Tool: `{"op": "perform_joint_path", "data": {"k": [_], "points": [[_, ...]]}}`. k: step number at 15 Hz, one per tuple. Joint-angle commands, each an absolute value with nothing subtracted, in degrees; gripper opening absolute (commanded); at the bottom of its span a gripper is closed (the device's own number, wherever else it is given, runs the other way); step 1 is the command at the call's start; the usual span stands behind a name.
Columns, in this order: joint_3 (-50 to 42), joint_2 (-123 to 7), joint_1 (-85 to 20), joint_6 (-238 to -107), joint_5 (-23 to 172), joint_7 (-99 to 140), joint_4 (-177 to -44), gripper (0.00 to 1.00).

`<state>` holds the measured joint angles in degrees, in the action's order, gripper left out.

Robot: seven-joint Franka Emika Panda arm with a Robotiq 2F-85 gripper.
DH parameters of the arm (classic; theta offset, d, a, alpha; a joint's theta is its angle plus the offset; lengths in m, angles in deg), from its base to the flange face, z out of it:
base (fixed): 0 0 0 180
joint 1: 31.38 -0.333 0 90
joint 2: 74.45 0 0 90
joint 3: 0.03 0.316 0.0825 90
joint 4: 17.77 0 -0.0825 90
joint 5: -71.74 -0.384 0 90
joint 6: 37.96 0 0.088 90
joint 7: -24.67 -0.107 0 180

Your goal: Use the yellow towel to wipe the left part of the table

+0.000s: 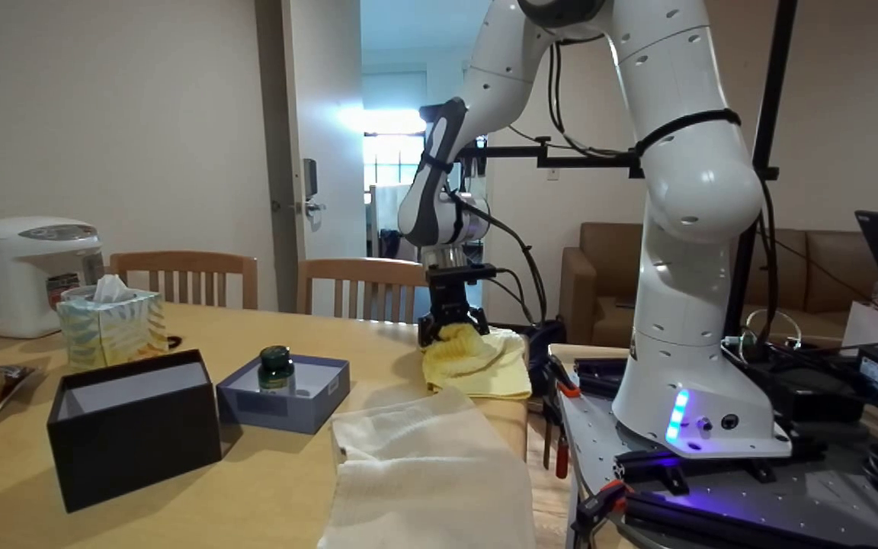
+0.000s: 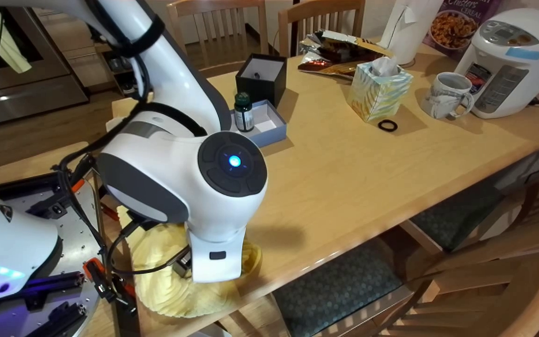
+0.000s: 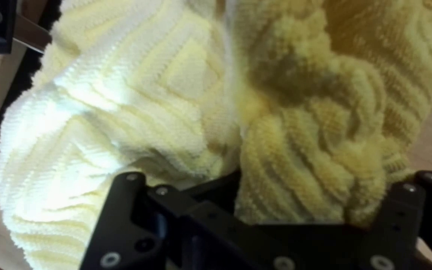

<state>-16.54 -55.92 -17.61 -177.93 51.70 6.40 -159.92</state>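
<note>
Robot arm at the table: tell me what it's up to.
The robot's gripper is low at the yellow towel, a bunched fold between its jaws; whether they grip it, I can't tell. The towel lies at a corner of the table, by the robot's base. Wiping the table looks like the aim.

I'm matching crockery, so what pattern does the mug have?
The mug looks marbled in grey and white, and shows best in an exterior view.

That glossy white arm (image 1: 702,179) has grey panels (image 2: 138,181), black straps (image 2: 145,40) and looping black cables (image 2: 144,77). A blue strip (image 1: 677,415) glows on its base (image 1: 713,396), a blue dot (image 2: 235,161) on a dark round pad (image 2: 232,179). The black gripper (image 1: 453,333) shows silver screws (image 3: 110,259).
</note>
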Motion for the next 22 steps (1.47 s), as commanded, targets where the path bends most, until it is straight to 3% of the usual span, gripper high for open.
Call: {"op": "perform_joint_path", "data": {"k": [1, 5, 7, 16, 22], "points": [[-13.6, -60.0, -19.6, -176.4, 53.1, 8.2, -159.9, 0.69], [-15.4, -63.4, -21.8, -176.9, 56.9, 4.0, -161.4, 0.96], [-16.3, -64.6, -22.5, -177.5, 58.5, 2.4, -162.4, 1.0], [-17.7, -66.3, -22.5, -178.1, 61.1, 2.1, -163.3, 1.0], [-13.3, -82.5, -24.7, -174.9, 75.8, 2.3, -162.1, 1.0]]}}
